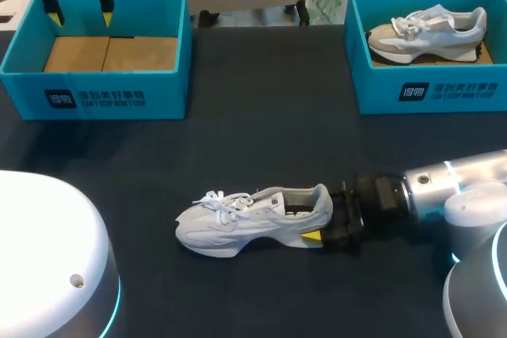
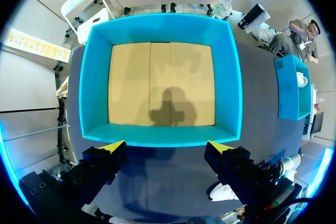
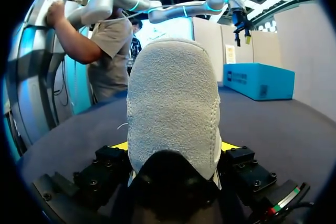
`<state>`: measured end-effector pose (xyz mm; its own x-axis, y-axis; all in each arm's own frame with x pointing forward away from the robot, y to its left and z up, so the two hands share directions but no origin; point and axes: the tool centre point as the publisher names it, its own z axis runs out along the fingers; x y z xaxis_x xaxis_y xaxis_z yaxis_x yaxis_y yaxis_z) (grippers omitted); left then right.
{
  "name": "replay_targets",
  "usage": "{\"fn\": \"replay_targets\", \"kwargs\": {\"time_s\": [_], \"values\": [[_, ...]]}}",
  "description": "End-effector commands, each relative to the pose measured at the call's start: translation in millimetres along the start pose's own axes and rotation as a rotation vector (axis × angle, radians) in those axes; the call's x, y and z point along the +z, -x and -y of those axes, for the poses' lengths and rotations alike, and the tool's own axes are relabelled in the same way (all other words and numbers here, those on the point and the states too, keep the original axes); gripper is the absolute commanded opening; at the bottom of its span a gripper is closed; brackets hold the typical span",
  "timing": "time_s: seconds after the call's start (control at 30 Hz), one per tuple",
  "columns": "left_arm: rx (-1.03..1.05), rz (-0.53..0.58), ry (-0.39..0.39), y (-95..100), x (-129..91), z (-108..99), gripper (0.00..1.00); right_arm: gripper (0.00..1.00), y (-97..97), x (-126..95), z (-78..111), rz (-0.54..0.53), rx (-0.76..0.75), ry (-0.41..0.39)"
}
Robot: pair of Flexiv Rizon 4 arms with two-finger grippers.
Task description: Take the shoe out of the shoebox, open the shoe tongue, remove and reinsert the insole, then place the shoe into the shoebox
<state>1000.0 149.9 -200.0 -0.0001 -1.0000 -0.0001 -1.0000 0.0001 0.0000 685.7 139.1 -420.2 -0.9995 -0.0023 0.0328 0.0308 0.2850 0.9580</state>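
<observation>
— Dark table (image 1: 261,140): where's the shoe (image 1: 249,219)?
— Centre-front, long axis 3-to-9, toe at 9, heel at 3.
— Which arm is nearer?
— The right gripper (image 1: 317,222), clamped on the heel from both sides. The left gripper (image 1: 79,7) hangs spread wide over the shoebox (image 1: 95,96) at 11, well apart.

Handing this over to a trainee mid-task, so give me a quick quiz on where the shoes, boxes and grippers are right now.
1. True or false: the left shoebox holds a shoe.
2. The right gripper grips the loose shoe at its: A toe, B heel, C laces.
3. Where is the second shoe?
Key: 1 false; 2 B; 3 in the right shoebox.
</observation>
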Motion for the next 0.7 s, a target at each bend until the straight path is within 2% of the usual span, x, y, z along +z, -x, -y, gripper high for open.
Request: {"fn": "replay_targets", "kwargs": {"time_s": [0.03,0.17,0.6,0.7], "values": [[0.000,0.000,0.000,0.0,0.1,0.0,1.00,0.00,3.7,-13.2,2.8,0.003,0.001,-0.006],[0.000,0.000,0.000,0.0,0.1,0.0,1.00,0.00,5.2,-15.3,4.7,-0.025,0.000,-0.003],[0.000,0.000,0.000,0.0,0.1,0.0,1.00,0.00,4.2,-16.0,5.2,-0.019,-0.003,0.006],[-0.009,0.000,-0.005,-6.5,-3.2,-7.2,1.00,0.00,4.2,-16.0,5.2,-0.019,-0.003,0.006]]}}
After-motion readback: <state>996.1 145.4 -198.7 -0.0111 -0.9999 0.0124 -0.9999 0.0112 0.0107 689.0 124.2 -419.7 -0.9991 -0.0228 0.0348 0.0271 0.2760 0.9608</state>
